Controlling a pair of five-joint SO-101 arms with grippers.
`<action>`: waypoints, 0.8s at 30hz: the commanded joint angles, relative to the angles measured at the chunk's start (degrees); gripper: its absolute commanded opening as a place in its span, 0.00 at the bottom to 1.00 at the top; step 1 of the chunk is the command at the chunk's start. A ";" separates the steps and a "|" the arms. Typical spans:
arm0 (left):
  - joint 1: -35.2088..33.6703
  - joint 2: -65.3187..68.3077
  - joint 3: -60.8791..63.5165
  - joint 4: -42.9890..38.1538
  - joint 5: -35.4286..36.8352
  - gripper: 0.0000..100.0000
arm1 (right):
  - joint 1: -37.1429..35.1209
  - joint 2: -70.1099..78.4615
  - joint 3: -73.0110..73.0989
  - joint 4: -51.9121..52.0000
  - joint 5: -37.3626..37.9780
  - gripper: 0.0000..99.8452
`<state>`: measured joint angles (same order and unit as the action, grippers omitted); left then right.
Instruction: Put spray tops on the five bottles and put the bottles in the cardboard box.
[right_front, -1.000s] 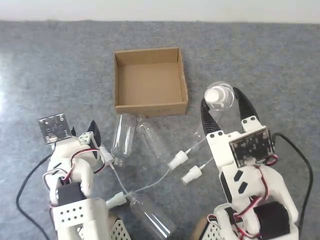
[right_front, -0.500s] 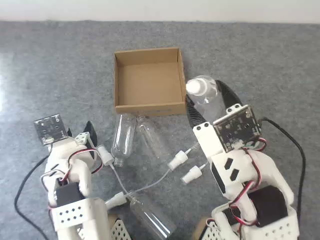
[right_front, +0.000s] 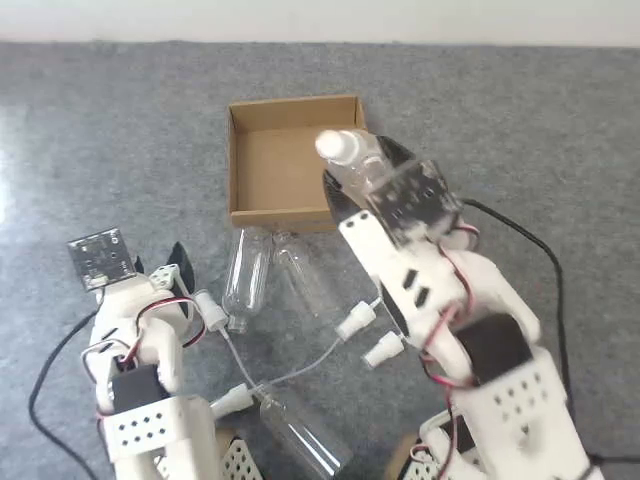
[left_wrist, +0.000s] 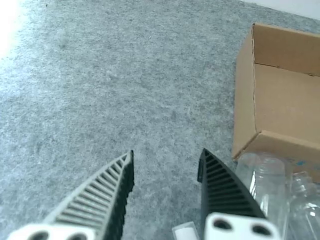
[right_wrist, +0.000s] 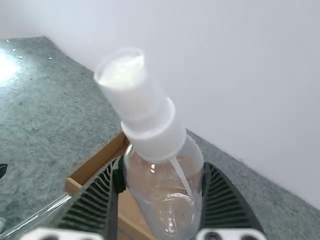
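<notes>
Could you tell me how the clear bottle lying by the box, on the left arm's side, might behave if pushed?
The clear bottle lies on its side and is round, so it would probably roll, though the carpet may slow it. It looks empty and thin-walled, so likely light and squashable. A second bottle lies close beside it and might get nudged.

capped bottle (right_front: 357, 163): tilted, above box (right_front: 290, 217) corner | uncapped bottles (right_front: 247, 272), spray tops (right_front: 356, 320): lying loose

The bottle (right_wrist: 164, 197) is clear glossy plastic, its spray top (right_wrist: 142, 115) smooth white plastic. The box (right_front: 270, 216) is matt brown cardboard, and the carpet (right_front: 120, 130) is rough grey.
</notes>
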<state>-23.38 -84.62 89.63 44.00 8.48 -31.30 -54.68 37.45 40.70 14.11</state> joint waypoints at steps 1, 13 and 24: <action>-0.18 -0.70 -0.48 -1.85 -0.70 0.20 | -0.31 5.23 -3.69 -4.97 -0.44 0.07; -0.26 -0.70 -0.48 -1.85 -0.79 0.20 | -0.40 17.01 -3.78 -18.68 -6.59 0.07; 0.00 -0.70 -0.48 -2.02 -0.79 0.20 | -2.15 30.20 -8.44 -28.79 -10.99 0.07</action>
<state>-23.47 -84.62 89.63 44.00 8.40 -32.53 -25.49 36.04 14.07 5.23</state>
